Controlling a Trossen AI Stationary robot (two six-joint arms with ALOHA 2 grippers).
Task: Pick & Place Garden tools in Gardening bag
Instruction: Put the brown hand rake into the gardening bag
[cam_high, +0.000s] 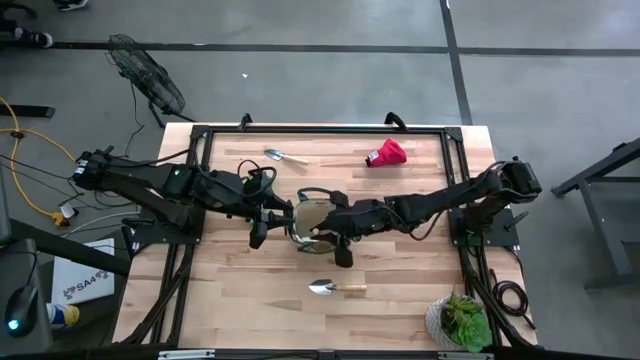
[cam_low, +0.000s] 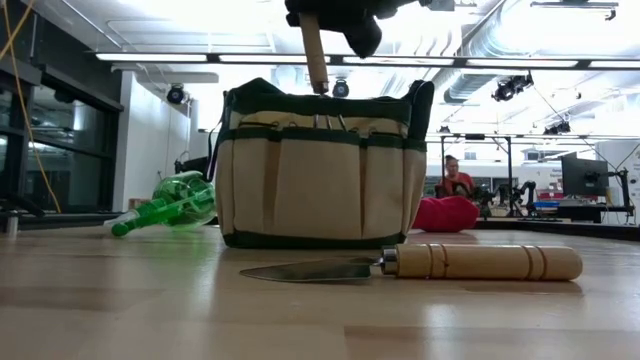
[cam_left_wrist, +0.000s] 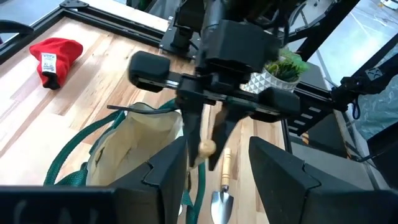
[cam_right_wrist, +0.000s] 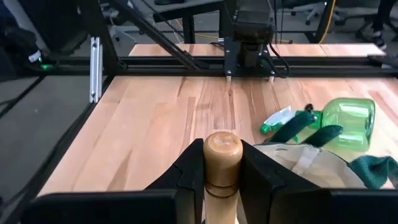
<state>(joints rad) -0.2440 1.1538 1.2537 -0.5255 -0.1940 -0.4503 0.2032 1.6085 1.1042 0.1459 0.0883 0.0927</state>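
The khaki gardening bag (cam_high: 308, 216) with dark green trim stands upright on its base at the table's middle; it also shows in the low view (cam_low: 320, 170). My right gripper (cam_right_wrist: 222, 163) is above the bag's opening, shut on a wooden-handled tool (cam_low: 315, 55). My left gripper (cam_left_wrist: 217, 147) is open by the bag's left side (cam_high: 263, 222); I cannot tell whether it touches the bag. A wooden-handled silver trowel (cam_high: 335, 287) lies flat near the front edge. A smaller trowel (cam_high: 283, 156) and a red piece (cam_high: 385, 153) lie at the far side. My right gripper pinches the tool's wooden handle (cam_right_wrist: 222, 177) between its two fingers. The handle lies across the fingers, and its rounded free end (cam_right_wrist: 222, 144) is up at the fingertips. The fingers come from above, pointing more sideways than down. The handle hangs nearly upright, its end (cam_low: 321, 88) at the bag's rim.
A green spray bottle (cam_low: 170, 203) lies on its side left of the bag. A potted plant (cam_high: 460, 320) stands at the near right corner. A black frame (cam_high: 320, 130) runs round the table. A person (cam_low: 458, 176) sits in the room behind.
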